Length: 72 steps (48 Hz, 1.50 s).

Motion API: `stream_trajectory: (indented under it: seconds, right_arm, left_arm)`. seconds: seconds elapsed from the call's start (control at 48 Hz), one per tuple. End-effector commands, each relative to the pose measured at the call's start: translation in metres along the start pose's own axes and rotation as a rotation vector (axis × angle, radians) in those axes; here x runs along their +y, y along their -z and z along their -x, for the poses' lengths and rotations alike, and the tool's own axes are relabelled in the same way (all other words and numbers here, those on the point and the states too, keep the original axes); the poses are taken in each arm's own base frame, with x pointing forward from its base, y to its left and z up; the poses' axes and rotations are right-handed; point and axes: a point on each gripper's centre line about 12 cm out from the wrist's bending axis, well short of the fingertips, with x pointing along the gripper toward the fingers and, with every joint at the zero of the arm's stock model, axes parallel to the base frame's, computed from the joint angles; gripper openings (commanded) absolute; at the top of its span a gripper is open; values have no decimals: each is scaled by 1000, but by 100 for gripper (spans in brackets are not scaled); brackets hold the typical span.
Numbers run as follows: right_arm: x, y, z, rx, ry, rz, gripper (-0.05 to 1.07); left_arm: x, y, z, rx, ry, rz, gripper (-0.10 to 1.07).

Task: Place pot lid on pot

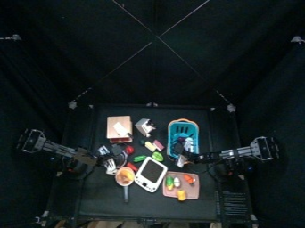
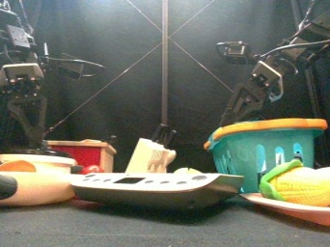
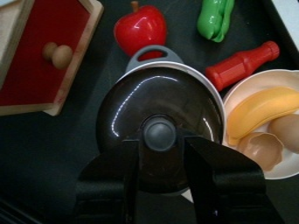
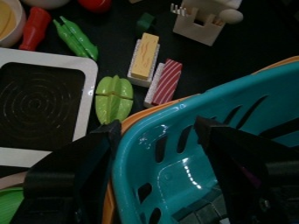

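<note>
Left pincer (image 3: 160,166) open, jaws straddling the pot lid (image 3: 159,111) knob directly below, lid sitting on pot, banana bowl (image 3: 271,122) just beside; right pincer (image 4: 158,153) open over teal basket (image 4: 222,166) rim

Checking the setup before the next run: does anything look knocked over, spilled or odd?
Nothing stands out. The pot lid sits squarely on the pot, the teal basket stands upright, and the toy food lies loose without spills.
</note>
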Motion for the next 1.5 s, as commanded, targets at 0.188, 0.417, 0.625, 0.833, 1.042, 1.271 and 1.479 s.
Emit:
stream_trajectory:
  seconds: [0.188,0.417,0.625,0.833,1.042,1.271,1.479]
  right_arm:
    - [-3,0,-1,3,10,-4,98]
    - [-2,0,-1,3,9,-3,98]
    - [-2,0,-2,4,10,-2,98]
    - [-2,0,-2,4,10,-2,98]
    - [-2,0,-1,3,9,-3,98]
    - [-2,0,-2,4,10,-2,98]
    - [-2,0,-1,3,9,-3,98]
  left_arm:
    - [-4,-7,3,-33,38,8,67]
    - [-4,-7,2,-36,46,18,67]
    - [-6,-7,1,-49,70,15,67]
    - [-3,-5,-4,-47,79,35,69]
    - [1,-8,-5,-49,78,60,72]
    - [2,-8,-5,-46,73,61,78]
    - [3,-10,-2,-51,69,60,78]
